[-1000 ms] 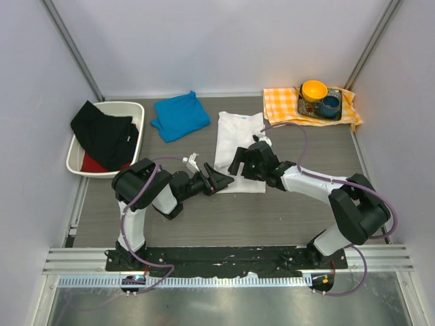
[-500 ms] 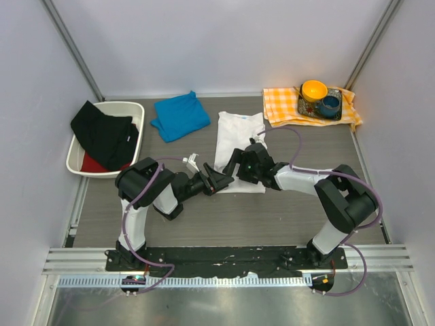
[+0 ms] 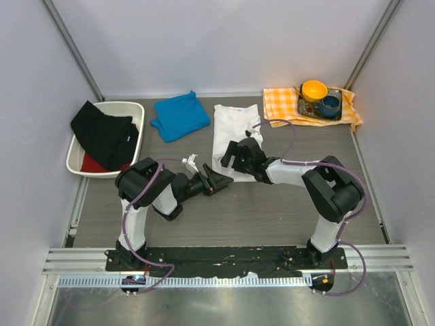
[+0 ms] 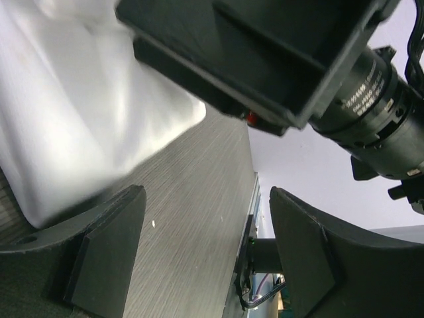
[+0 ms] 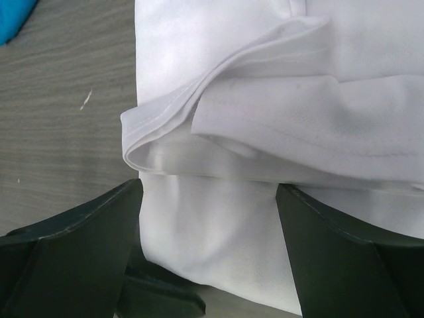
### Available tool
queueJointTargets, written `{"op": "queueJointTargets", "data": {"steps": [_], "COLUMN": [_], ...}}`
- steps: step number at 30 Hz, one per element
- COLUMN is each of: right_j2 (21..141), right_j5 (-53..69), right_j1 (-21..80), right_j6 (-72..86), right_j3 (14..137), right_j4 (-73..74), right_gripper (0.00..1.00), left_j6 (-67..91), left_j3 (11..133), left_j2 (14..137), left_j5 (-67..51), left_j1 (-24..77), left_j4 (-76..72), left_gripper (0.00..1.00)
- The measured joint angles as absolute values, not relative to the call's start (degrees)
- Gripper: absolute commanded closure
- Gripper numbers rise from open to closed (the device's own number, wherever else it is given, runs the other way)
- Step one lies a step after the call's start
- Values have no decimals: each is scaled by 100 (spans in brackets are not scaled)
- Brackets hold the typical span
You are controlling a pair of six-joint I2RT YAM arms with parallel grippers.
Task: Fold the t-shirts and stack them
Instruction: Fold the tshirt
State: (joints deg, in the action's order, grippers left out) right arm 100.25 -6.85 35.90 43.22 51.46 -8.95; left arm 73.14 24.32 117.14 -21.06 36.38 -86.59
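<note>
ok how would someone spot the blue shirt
Find the white plastic bin of dark clothes at far left in the top view. Right of it lies the bright blue folded t-shirt, before the long white t-shirt; it is the only blue cloth.

The middle shirt (image 3: pixel 233 125) lies between the left shirt (image 3: pixel 180 116) and the cloth (image 3: pixel 280 103). A bin (image 3: pixel 126 104) sits far left; a tray (image 3: pixel 303 113) rests on the cloth.

White t-shirt (image 5: pixel 265 112) soft matt cloth, creased; blue t-shirt (image 3: pixel 180 116) same; table (image 5: pixel 59 99) matt grey wood-grain.
</note>
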Motion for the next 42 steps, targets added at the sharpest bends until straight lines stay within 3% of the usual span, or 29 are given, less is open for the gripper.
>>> {"op": "queueJointTargets", "data": {"steps": [10,18,32,42], "right_j2": [10768,10604,9815,9380], "right_j5": [-1116,-1127,-1092,-1173], "right_j1": [3540,3524,3555,3754], "right_j6": [4001,3981,4158,4248], "right_j3": [5994,5655,4556,4117], "right_j4": [-1028,-1251,-1632,-1544], "right_gripper": [12,12,12,12], "left_j6": [7310,7303,6337,5990], "left_j3": [2414,2318,2659,2989], "left_j2": [11727,11496,8796,9113], "left_j5": [-2108,-2152,-2099,-1852], "left_j1": [3636,3629,3632,3785], "left_j4": [-8691,-8418,-5345,-4222], "left_gripper": [20,20,19,20]}}
